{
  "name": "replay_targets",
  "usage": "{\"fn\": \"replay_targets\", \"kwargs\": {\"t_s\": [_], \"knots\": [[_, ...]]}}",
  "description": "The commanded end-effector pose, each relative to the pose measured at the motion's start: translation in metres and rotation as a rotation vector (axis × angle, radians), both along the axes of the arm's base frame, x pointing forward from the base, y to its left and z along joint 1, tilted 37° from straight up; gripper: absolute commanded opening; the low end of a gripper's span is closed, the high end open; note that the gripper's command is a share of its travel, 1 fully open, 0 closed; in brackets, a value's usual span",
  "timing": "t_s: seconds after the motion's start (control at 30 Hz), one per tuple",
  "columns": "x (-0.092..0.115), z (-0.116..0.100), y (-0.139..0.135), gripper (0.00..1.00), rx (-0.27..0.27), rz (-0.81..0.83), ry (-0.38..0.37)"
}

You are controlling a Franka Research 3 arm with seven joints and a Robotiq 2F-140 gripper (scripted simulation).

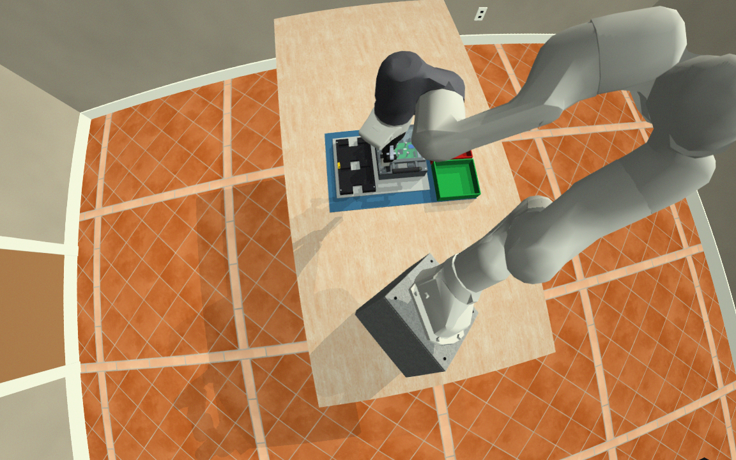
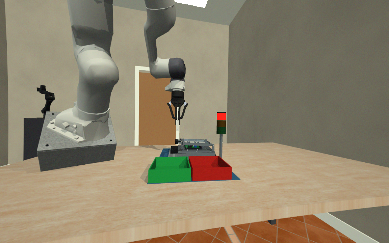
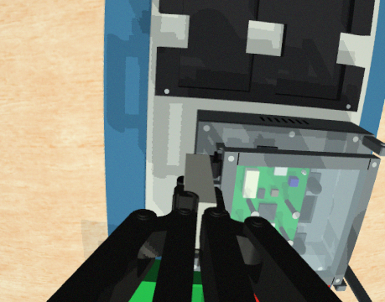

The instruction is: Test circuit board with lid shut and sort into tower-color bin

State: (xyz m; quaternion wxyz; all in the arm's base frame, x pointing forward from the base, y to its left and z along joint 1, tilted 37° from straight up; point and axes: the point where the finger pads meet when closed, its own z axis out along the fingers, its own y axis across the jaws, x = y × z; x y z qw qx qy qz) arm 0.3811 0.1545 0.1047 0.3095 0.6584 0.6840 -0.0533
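a closed, empty gripper hangs well above the tester, its black fingers pressed together with nothing between them, the circuit board, green with its white connector end toward the gripper, lies inside the tester under the see-through lid, which seems raised a little off the base rather than latched flat, the signal tower beside the tester shows red at its top, so the board belongs in the red bin, which stands touching the green bin on the blue bench mat, the black tray lies beyond the tester with both pockets bare, a likely risk is that the lid has not swung far enough and the fingers would strike its frame when reaching for the board, another is a poor pinch on the thin board edge, letting it tilt off the pins or slip near the green bin, which sits just beside the right one, in the top view the arm covers most of the tester and nearly all of the red bin, the latch hook and its tab are too small to make out, and the pins and posts cannot be seen through the lid
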Motion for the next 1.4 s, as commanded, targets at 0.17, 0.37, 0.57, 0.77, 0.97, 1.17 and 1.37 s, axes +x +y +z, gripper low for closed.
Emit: {"fn": "replay_targets", "kwargs": {"t_s": [0.17,0.37,0.57,0.77,0.97,1.17,1.37], "knots": [[-0.0013,0.001,-0.001,0.0,-0.012,0.011,0.011],[-0.0013,0.001,-0.001,0.0,-0.012,0.011,0.011],[-0.0013,0.001,-0.001,0.16,-0.012,0.011,0.011],[-0.0013,0.001,-0.001,0.16,-0.012,0.011,0.011],[-0.0013,0.001,-0.001,0.16,-0.012,0.011,0.011],[-0.0013,0.001,-0.001,0.16,-0.012,0.011,0.011],[-0.0013,0.001,-0.001,0.16,-0.012,0.011,0.011]]}}
